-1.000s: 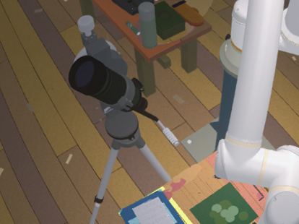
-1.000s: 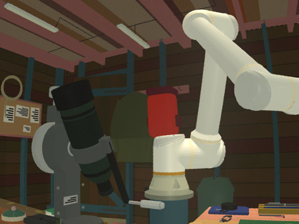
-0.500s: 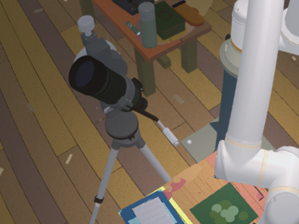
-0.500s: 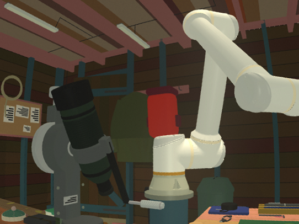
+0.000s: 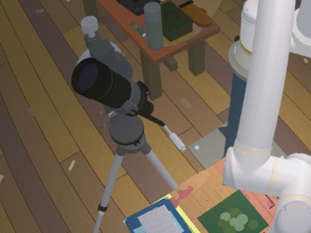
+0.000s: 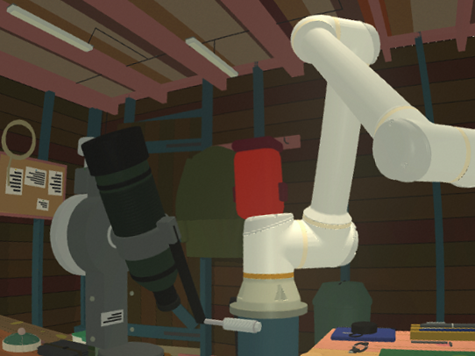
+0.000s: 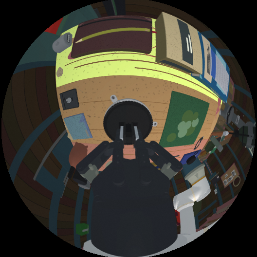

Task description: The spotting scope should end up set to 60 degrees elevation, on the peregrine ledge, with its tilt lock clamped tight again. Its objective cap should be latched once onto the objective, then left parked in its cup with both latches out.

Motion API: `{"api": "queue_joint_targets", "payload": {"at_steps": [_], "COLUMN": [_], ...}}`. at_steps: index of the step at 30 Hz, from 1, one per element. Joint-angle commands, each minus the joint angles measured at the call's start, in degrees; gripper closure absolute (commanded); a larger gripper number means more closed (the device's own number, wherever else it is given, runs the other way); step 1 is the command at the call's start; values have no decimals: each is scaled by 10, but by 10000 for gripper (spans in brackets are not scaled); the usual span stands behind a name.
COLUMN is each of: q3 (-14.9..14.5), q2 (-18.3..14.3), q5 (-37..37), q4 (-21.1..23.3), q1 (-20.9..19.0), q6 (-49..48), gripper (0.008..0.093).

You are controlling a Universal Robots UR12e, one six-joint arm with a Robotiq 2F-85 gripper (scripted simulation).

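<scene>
The gripper is mostly out of sight in the side cameras, past the arm's lower right end. In the wrist camera my gripper (image 7: 128, 132) is closed on the centre grip of the black round objective cap (image 7: 127, 121), which sits in its cup on the orange table with small latch tabs (image 7: 113, 98) at its rim. The spotting scope (image 5: 106, 82) stands on a tripod (image 5: 129, 163) to the left, tilted steeply up, its objective (image 5: 88, 75) uncovered. Its pan handle (image 5: 172, 136) sticks out toward the table.
The table's left edge (image 5: 181, 191) lies close to a tripod leg. On the table lie a green mat (image 7: 186, 119), a blue booklet (image 5: 158, 226), a brown notebook (image 7: 113, 35) and a tan box (image 7: 180, 42). A bench (image 5: 156, 24) with gear stands behind the scope.
</scene>
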State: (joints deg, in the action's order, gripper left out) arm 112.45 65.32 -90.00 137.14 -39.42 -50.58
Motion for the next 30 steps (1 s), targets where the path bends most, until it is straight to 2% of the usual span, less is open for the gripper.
{"api": "queue_joint_targets", "payload": {"at_steps": [1,14,30], "q3": [0,0,0], "q2": [0,-2,-2], "q5": [0,0,0], "q4": [1,3,3], "q1": [0,0,0], "q6": [0,0,0], "gripper": [934,934,619]}}
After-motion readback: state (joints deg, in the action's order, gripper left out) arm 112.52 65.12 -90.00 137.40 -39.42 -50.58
